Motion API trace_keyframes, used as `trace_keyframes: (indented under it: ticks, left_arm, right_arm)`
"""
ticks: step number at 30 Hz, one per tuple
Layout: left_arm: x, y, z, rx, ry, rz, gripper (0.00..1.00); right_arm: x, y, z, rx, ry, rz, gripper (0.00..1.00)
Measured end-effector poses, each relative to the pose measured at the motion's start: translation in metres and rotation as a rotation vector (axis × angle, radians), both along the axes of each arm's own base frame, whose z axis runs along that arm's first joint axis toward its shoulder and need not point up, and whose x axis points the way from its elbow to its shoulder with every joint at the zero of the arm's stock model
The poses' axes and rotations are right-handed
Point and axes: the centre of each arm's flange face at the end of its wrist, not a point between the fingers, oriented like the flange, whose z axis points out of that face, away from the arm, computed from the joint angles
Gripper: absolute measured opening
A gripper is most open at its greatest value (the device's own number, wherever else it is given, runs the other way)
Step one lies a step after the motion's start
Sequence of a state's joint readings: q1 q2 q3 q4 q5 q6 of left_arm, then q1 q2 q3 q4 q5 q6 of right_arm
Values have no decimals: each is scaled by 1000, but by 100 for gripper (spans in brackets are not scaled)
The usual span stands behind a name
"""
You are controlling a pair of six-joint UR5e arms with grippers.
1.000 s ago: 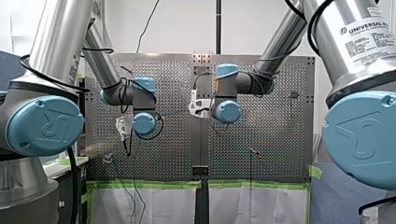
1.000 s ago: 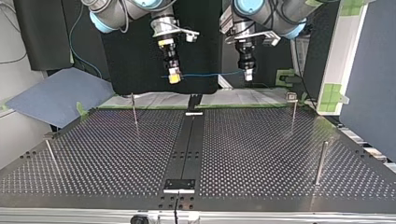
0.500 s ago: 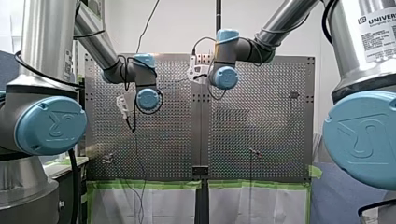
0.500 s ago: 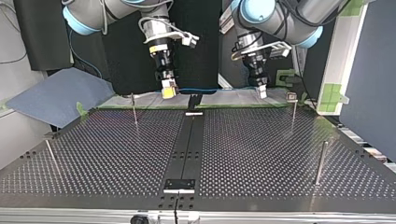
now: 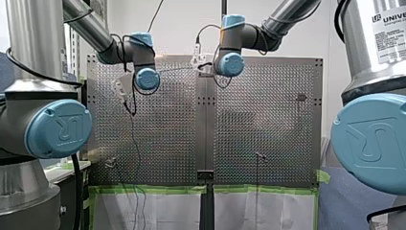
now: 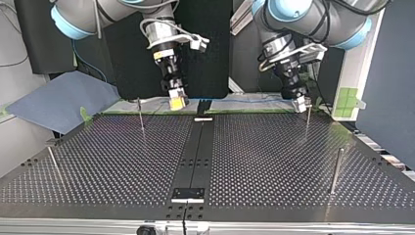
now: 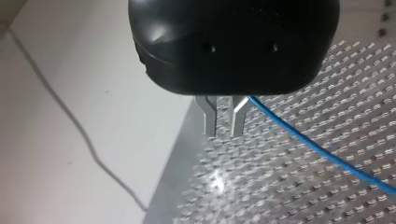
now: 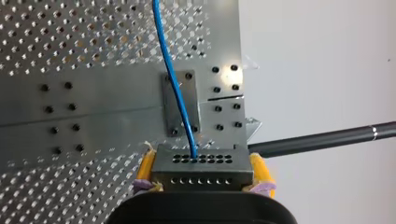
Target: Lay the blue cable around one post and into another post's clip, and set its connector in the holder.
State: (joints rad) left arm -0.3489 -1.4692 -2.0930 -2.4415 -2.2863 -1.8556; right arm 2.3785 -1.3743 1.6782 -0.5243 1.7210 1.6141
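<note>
My right gripper (image 6: 177, 102), with yellow pads, is shut on the grey perforated connector (image 8: 201, 165). The blue cable (image 8: 175, 79) runs out of the connector over the table's edge. In the top view the cable (image 6: 235, 101) stretches level from that gripper across to my left gripper (image 6: 299, 104). The left gripper hangs right beside the clip-topped post (image 6: 307, 117) at the view's right. In the left wrist view its metal fingers (image 7: 211, 122) stand close together, and the cable (image 7: 317, 149) leaves them sideways over the perforated plate.
More thin posts stand on the table: one (image 6: 140, 115) at the back left of the top view, one (image 6: 335, 170) at the right, one (image 6: 54, 164) at the left. A small plate (image 8: 180, 105) lies under the cable. A black rod (image 8: 322, 139) lies beside the right gripper.
In the top view both grippers came down toward the table's far edge with the cable taut between them. My left gripper also swung to the view's right, up to the clip post.
</note>
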Motion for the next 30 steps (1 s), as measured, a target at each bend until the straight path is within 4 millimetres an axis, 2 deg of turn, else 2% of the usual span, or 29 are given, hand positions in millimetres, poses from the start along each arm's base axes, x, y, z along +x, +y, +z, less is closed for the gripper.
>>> trace_keyframes:
  ticks: [8,21,25,30]
  left_arm:
    - [2,27,39,-36,-53,1,17]
    - [3,74,131,-93,-188,40,17]
    - [6,85,144,-92,-184,65,17]
    - [13,91,148,-84,-151,64,17]
  right_arm:
    - [9,-1,19,-17,-6,23,0]
    - [31,-4,50,-30,-11,61,0]
    - [41,-6,53,-29,-9,71,0]
    - [55,-11,57,-26,-2,88,0]
